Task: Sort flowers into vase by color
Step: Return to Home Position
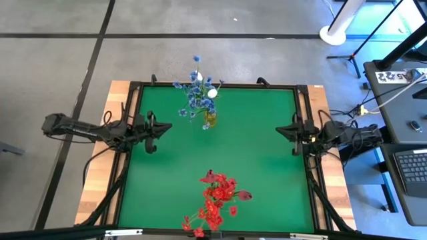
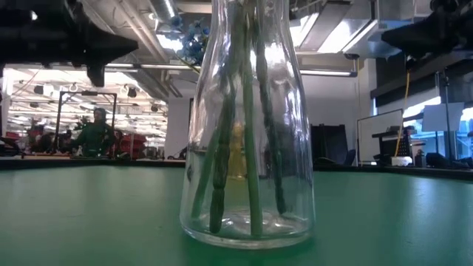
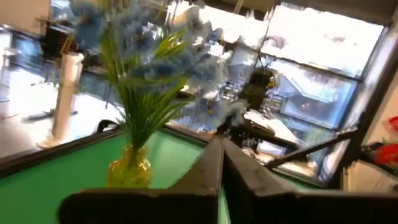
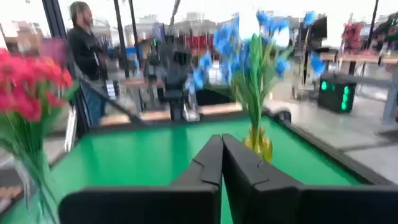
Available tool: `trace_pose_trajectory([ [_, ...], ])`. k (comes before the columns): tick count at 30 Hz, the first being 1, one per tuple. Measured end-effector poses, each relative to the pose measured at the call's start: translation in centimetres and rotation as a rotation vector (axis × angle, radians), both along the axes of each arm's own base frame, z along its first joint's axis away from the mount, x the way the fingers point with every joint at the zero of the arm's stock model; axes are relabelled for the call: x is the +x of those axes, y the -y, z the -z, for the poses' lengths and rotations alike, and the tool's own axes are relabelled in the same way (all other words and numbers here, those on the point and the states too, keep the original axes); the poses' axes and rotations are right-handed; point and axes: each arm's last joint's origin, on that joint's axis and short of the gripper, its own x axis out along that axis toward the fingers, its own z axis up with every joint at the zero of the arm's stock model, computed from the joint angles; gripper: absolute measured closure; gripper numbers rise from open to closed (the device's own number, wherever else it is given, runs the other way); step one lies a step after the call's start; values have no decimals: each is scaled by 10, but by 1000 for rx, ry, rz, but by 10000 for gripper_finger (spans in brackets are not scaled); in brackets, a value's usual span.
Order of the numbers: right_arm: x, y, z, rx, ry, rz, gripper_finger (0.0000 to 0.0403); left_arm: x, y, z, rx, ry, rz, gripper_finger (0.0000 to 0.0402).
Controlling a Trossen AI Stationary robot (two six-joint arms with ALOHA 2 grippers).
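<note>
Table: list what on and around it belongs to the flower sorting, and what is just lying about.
Job:
blue flowers
white buds
yellow vase
red flowers
clear vase
left pincer, shut
right pincer, shut

Lying about, off the table:
laptop
white stand base

Open desk (image 1: 260,160) is stretching between the left gripper (image 1: 160,127) and right gripper (image 1: 281,131); only the yellow vase (image 1: 210,120) at the far edge and the transparent vase (image 2: 247,148) with red flowers (image 1: 219,197) at the near edge are blocking it.
</note>
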Motion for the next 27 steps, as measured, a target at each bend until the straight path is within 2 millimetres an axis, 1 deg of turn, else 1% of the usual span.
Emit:
trace_pose_trajectory([
  [2,1,0,6,-5,0,1,387,-1,0,3,-4,-16,-4,401],
  [4,5,-1,17,-19,-12,-8,388,-1,0,2,-7,-12,-1,401],
  [8,11,-3,33,-42,7,-15,399,-1,1,2,15,-18,36,401],
  [11,15,-3,46,-50,3,-13,395,0,2,4,38,-34,62,401],
  [14,14,-3,45,-46,18,-14,393,0,3,6,56,-65,85,401],
  [18,14,-3,44,-52,23,-19,400,1,4,11,61,-110,115,401],
  [27,15,-4,49,-79,-29,-27,395,1,7,20,40,-203,145,401],
])
